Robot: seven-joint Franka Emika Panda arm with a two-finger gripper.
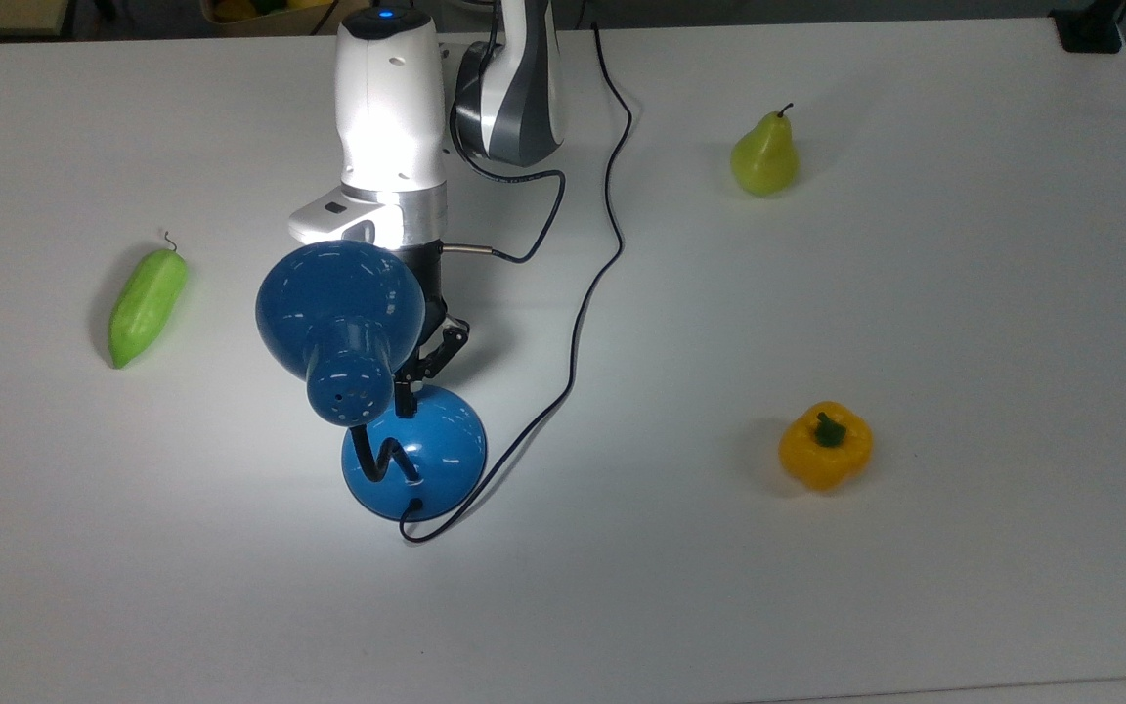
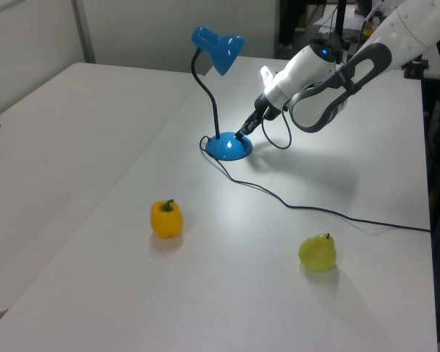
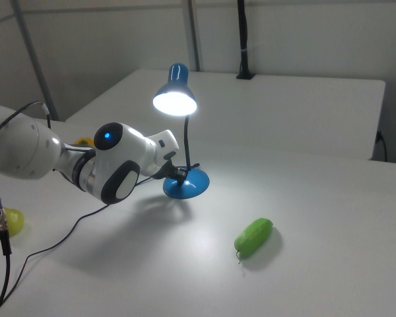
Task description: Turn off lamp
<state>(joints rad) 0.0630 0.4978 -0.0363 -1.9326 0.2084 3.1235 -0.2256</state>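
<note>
Lamp [image 1: 368,381] first, from the top view: its blue shade hangs over the arm's wrist, and its round base sits on the white table [image 1: 915,587] directly under the gripper [image 1: 405,399]. The black fingers look drawn together into one narrow tip, and that tip meets the base's upper edge. The black cord [image 1: 583,303] runs off to the gripper's right in the top view. A green vegetable [image 1: 147,305] lies well off to the top view's left, a pear [image 1: 764,154] and a yellow pepper [image 1: 825,445] far to the top view's right.

From the left view, the gripper [image 2: 241,133] slants down onto the rim of the lamp [image 2: 218,95] base, fingertips pinched shut and holding nothing.

From the right view, the shade of the lamp [image 3: 179,132] glows bright. The gripper [image 3: 179,174] is partly hidden behind the wrist, right at the base's near edge.
</note>
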